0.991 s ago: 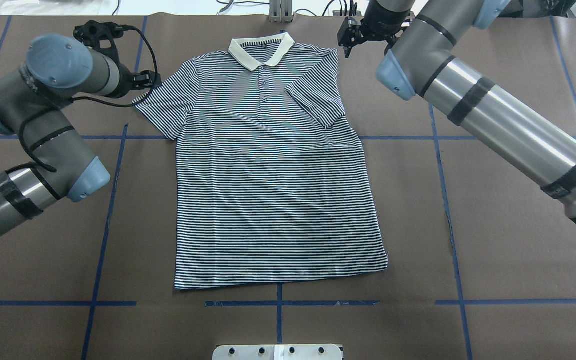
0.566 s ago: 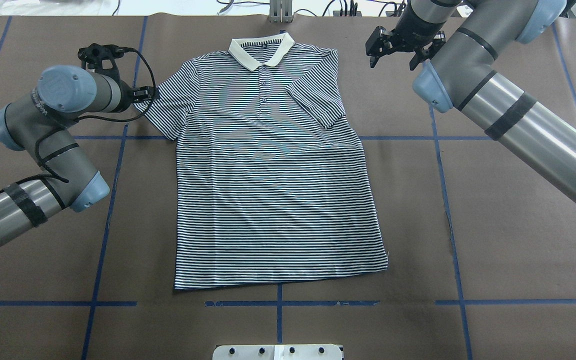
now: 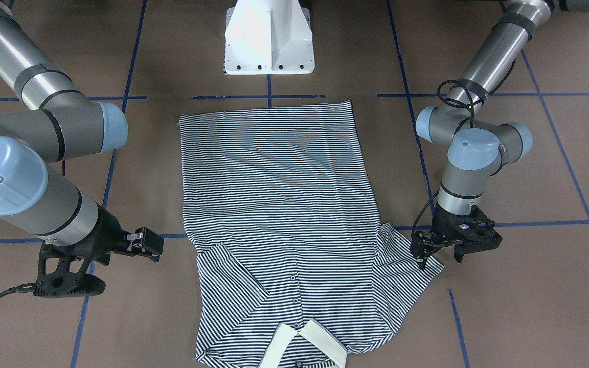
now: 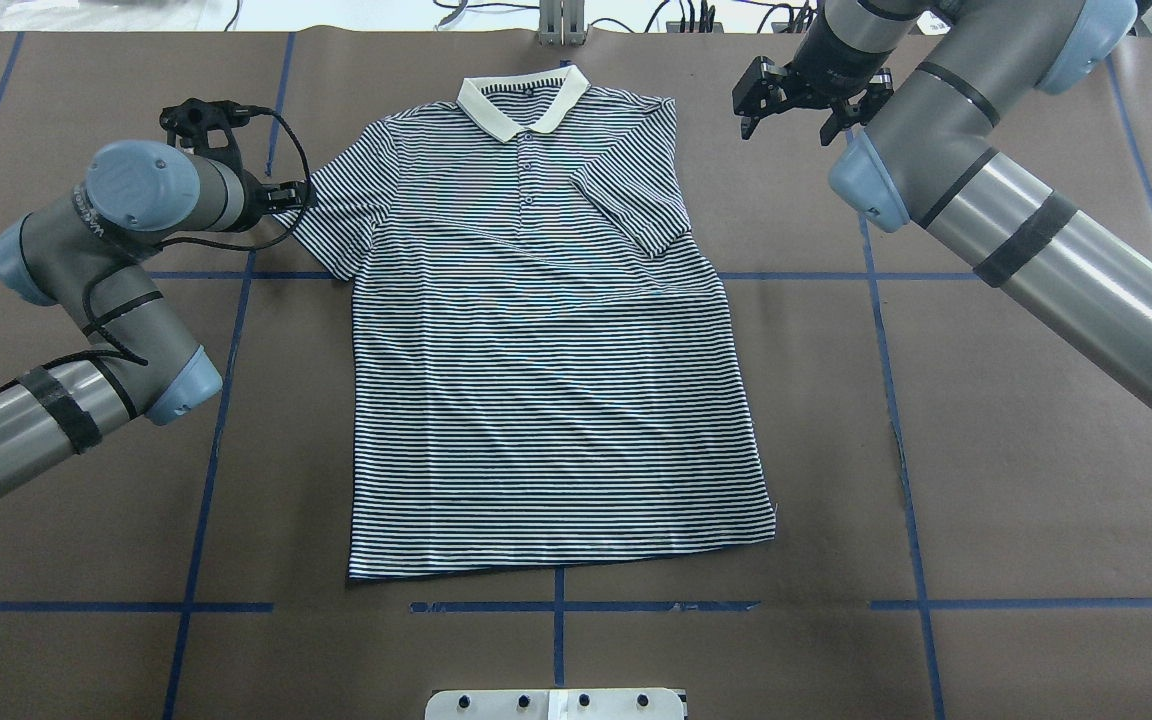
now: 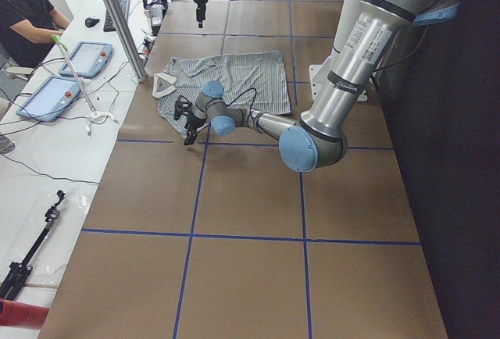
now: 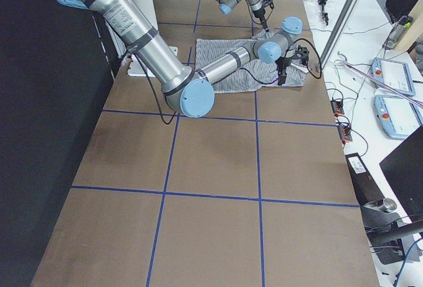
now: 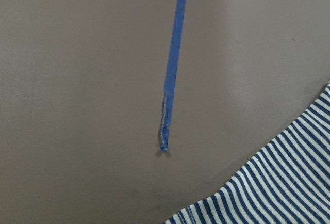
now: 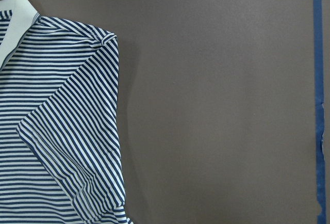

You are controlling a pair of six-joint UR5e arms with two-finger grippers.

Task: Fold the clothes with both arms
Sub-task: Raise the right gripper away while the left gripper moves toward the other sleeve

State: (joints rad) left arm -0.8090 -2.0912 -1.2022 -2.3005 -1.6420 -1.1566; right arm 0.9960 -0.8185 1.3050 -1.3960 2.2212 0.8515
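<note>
the left pincer (image 3: 438,258) is open and points down. one finger (image 3: 419,254) is at the edge of the spread sleeve (image 4: 336,215), the other over bare desk (image 4: 1016,470). the right pincer (image 4: 784,128) is open too, well clear of the cloth, near the desk's far edge. the striped polo shirt (image 4: 546,400) lies flat, buttons up, in the middle of the desk. its cream collar (image 4: 523,100) is toward the far edge, its hem toward the robot's base (image 3: 269,36). the other sleeve (image 4: 636,205) is folded in over the chest.
</note>
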